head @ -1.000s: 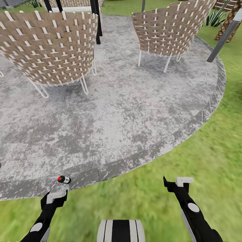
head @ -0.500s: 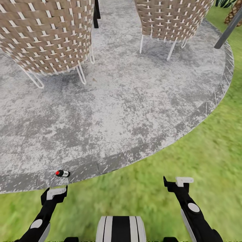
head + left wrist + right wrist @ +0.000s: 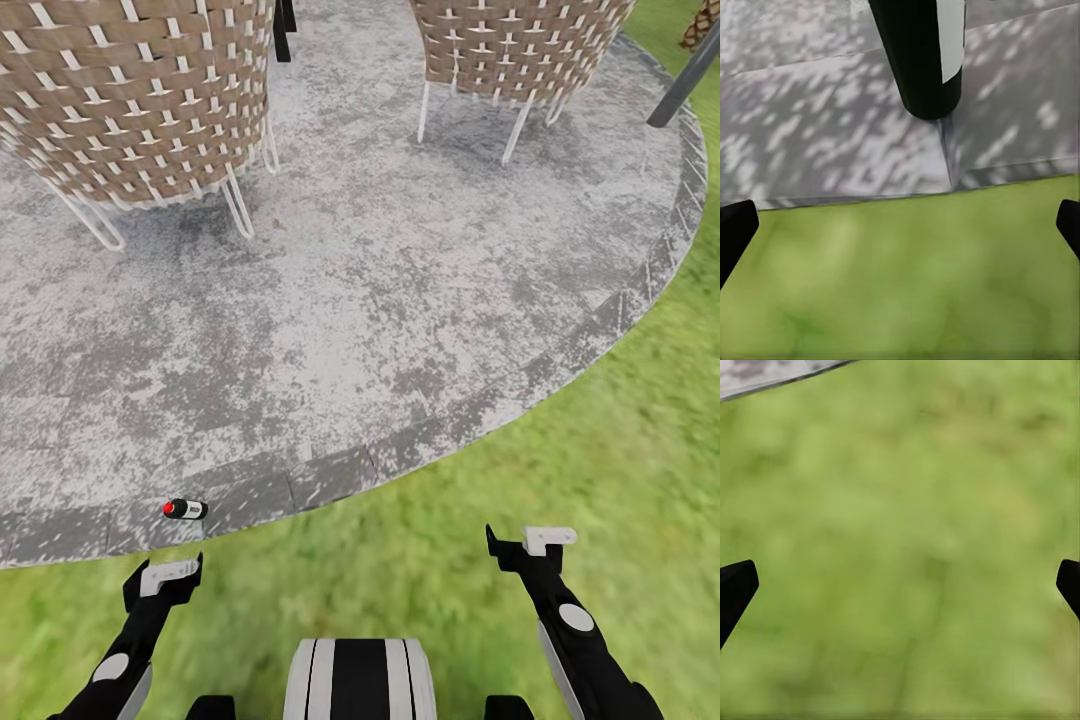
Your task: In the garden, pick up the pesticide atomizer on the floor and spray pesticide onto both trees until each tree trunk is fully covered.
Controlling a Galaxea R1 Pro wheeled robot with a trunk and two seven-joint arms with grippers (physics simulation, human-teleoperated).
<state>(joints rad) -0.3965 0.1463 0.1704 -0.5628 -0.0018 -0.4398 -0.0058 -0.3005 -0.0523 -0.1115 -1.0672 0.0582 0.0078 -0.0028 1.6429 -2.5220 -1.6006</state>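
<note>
The pesticide atomizer (image 3: pixel 919 56) runs off the left wrist view's edge at 12 o'clock, its red tip unseen. Two woven chairs (image 3: pixel 140 90) are cropped at the head view's 12 o'clock edge. The lawn (image 3: pixel 907 555) is blurred.
</note>
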